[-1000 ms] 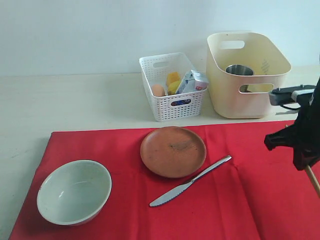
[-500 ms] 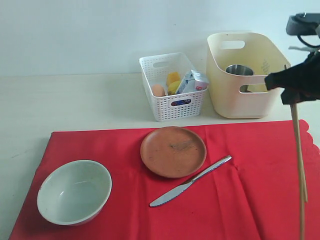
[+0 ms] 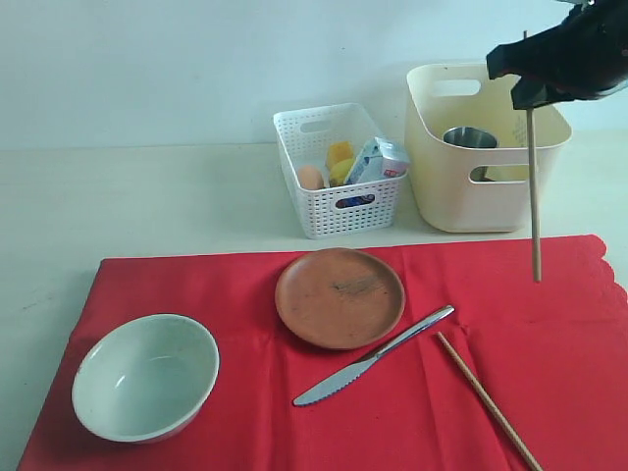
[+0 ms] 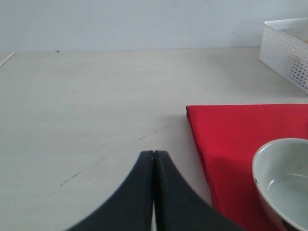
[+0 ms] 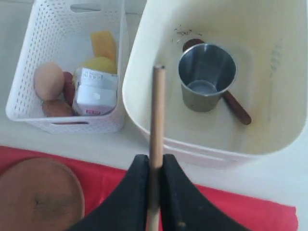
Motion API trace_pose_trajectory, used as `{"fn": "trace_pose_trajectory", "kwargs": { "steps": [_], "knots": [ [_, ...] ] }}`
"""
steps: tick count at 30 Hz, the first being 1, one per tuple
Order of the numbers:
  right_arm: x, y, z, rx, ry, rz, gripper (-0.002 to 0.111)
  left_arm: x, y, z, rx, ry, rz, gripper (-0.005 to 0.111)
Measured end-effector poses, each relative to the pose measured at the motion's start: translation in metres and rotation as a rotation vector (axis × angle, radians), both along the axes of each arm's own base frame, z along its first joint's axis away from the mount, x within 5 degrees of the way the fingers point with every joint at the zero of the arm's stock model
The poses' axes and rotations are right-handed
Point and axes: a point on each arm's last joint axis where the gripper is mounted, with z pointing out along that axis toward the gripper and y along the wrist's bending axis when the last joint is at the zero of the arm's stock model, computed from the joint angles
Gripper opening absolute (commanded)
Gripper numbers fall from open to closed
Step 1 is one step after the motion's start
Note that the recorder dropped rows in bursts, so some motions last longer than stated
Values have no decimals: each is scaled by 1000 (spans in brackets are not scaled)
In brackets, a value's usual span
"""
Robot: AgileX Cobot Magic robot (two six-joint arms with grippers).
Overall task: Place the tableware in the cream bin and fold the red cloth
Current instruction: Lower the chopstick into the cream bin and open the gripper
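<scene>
Two chopsticks are showing, well apart from each other. One chopstick [image 3: 534, 196] is hanging upright from the right gripper [image 3: 530, 98], whose jaws are pinching nearly together on its upper part. Its lower tip is dangling free above the far right of the red cloth [image 3: 245, 285], in front of the cream bin [image 3: 442, 186]. The other chopstick [image 3: 488, 400] is lying flat on the near right of the cloth, slanting away from the knife's handle toward the near edge.

The cloth is lying spread out and unfolded on the table [image 4: 72, 96], its scalloped edge showing at the right. The terracotta plate [image 3: 340, 296] is sitting near the cloth's middle. The metal knife [image 3: 373, 356] is lying diagonally just beside the plate's near right rim, blade pointing near and left. The pale green-white bowl [image 3: 145, 376] is standing upright on the near left of the cloth.

The cream bin is standing on the bare table at the far right, beyond the cloth. Inside it the steel cup [image 5: 207, 77] is standing upright, and the dark wooden spoon [image 5: 237, 109] is lying on the bin's floor, partly hidden behind the cup. The white lattice basket [image 3: 339, 211] is standing just left of the bin, holding an egg [image 5: 49, 81], a milk carton [image 5: 95, 92] and some yellow pieces.

The left gripper [image 4: 154, 154] is hovering over bare table beside the cloth's left edge, close to the bowl. Its jaws are pressing fully together and gripping nothing.
</scene>
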Motion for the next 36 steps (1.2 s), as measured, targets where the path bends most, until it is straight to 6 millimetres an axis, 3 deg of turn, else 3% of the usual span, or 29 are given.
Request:
{"fn": "trace_pose_trajectory", "kwargs": {
  "steps": [4,9,13,17,21,24,27,29,32,36],
  "knots": [
    [23,2,8,4,-82,-12,0,0,0,0,0,0,0,0],
    [61,5,59,26,-291,-21,0,0,0,0,0,0,0,0],
    [89,3,71,18,-379,-35,0,0,0,0,0,0,0,0],
    [120,0,33,-69,-352,-30,0,0,0,0,0,0,0,0],
    [142,-1,-25,-168,-244,1,1,0,0,0,0,0,0,0],
    [148,-1,-49,-185,-185,12,13,0,0,0,0,0,0,0],
    [149,-1,-64,-192,-125,21,43,0,0,0,0,0,0,0],
    [147,-1,-66,-194,-98,25,53,0,0,0,0,0,0,0],
    [137,-2,-48,-210,-72,34,54,0,0,0,0,0,0,0],
    [106,-6,0,-220,-30,46,54,0,0,0,0,0,0,0]
  ]
}}
